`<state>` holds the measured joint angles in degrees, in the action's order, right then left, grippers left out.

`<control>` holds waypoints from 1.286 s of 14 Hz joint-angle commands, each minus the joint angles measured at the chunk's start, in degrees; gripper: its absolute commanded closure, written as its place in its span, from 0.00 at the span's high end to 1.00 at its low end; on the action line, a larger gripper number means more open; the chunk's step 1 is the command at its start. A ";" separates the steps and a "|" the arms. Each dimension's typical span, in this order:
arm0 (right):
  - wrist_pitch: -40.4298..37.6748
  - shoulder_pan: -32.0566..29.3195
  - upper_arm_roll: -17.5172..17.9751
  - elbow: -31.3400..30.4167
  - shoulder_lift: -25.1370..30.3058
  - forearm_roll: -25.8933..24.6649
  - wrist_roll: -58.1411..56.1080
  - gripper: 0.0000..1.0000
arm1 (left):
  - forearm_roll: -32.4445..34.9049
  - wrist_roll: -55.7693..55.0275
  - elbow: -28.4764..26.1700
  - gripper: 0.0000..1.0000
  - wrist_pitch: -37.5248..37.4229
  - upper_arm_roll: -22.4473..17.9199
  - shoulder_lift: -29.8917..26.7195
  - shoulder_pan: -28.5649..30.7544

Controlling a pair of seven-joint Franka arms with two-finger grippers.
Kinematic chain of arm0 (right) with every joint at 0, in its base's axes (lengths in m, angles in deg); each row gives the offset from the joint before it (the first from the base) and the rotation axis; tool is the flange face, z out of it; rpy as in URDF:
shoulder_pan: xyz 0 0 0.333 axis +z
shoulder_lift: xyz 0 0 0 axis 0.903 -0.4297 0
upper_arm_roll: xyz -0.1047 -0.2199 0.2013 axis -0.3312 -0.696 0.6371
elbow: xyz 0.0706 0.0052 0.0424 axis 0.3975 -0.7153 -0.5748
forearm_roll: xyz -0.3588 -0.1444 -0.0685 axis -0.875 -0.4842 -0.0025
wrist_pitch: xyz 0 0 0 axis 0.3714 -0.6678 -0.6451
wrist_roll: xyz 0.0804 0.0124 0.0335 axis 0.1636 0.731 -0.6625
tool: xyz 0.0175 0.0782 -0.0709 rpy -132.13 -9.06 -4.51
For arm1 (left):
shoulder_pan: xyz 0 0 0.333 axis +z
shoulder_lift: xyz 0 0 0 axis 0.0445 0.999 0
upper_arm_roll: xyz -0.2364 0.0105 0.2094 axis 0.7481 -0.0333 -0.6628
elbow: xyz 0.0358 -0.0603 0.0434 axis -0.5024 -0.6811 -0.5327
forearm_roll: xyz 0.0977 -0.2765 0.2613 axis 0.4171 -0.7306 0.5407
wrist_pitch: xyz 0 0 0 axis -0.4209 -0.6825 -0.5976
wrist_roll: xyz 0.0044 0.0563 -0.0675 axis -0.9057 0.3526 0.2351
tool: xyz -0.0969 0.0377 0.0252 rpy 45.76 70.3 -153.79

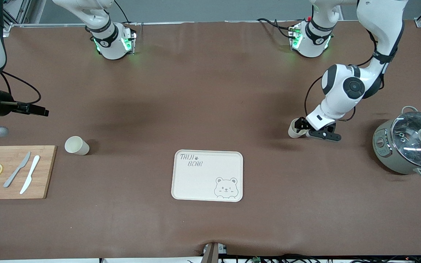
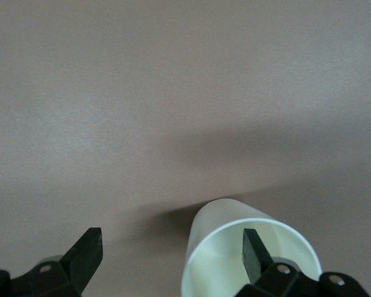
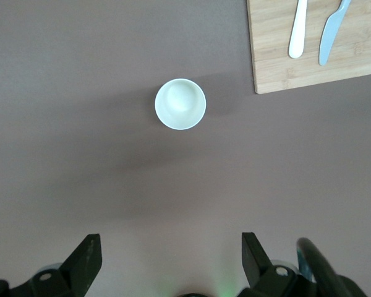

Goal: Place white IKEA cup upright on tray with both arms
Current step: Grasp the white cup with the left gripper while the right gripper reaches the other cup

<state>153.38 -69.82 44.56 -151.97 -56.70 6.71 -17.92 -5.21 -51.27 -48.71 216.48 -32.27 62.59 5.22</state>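
the small white plastic cup (image 2: 250,253) appears light, rigid, slick; left gripper (image 2: 173,260) open, one finger inside the rim; pinch the wall there; right gripper (image 3: 167,263) open, moving high up, off to one side of the second white cup (image 3: 180,103), at the cream bear-print tray's (image 1: 196,182) ten o'clock.

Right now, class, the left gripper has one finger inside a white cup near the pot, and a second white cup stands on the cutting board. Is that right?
Not quite. The second white cup stands on the brown table beside the cutting board, not on it, as the front view shows. The rest holds: the left gripper has one finger inside the other white cup, near the pot.
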 commanded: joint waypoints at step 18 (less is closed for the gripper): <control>25.13 -3.70 0.49 -15.61 -3.91 -0.13 0.55 1.00 | 0.65 -2.81 -2.91 0.00 4.34 0.71 -0.22 -0.30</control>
<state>177.72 -72.44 44.14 -167.25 -60.52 6.66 -17.91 -5.21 -52.65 -50.96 219.57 -32.00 62.64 4.87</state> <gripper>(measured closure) 0.000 0.291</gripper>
